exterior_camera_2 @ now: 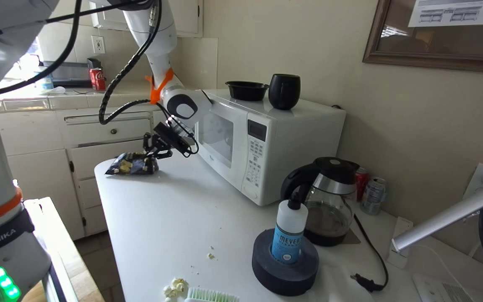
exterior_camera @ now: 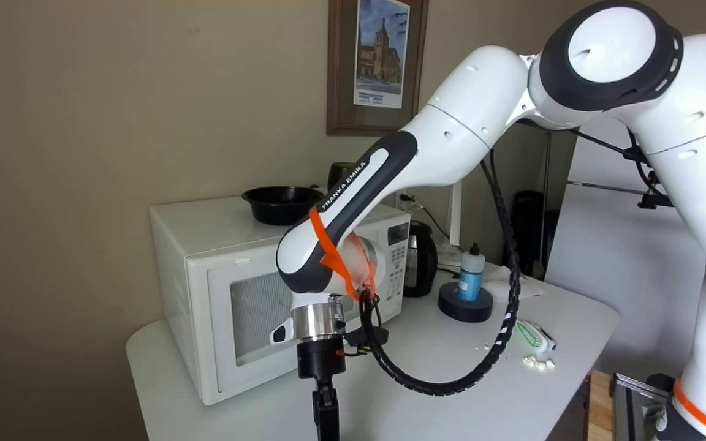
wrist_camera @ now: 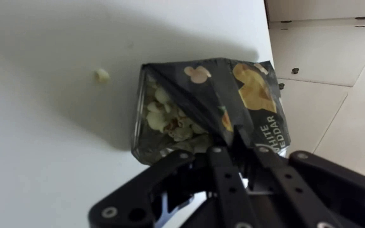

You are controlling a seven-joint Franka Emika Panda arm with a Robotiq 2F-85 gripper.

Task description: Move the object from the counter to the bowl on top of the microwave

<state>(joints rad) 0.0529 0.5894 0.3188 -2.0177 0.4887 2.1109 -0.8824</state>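
Wrist view: here's the gripper at the bottom, clenched on the popcorn bag just right of centre! In an exterior view, that bag rests on the counter, left side of frame; upper middle, there's the bowl, perched on the microwave.

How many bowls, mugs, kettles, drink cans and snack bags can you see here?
Bowls: 1, the black bowl on the microwave
Mugs: 1, the black mug beside the bowl
Kettles: 1, the glass kettle
Drink cans: 3, a Coca-Cola can, a red can and a silver can
Snack bags: 1, the popcorn bag in the gripper
Total: 7
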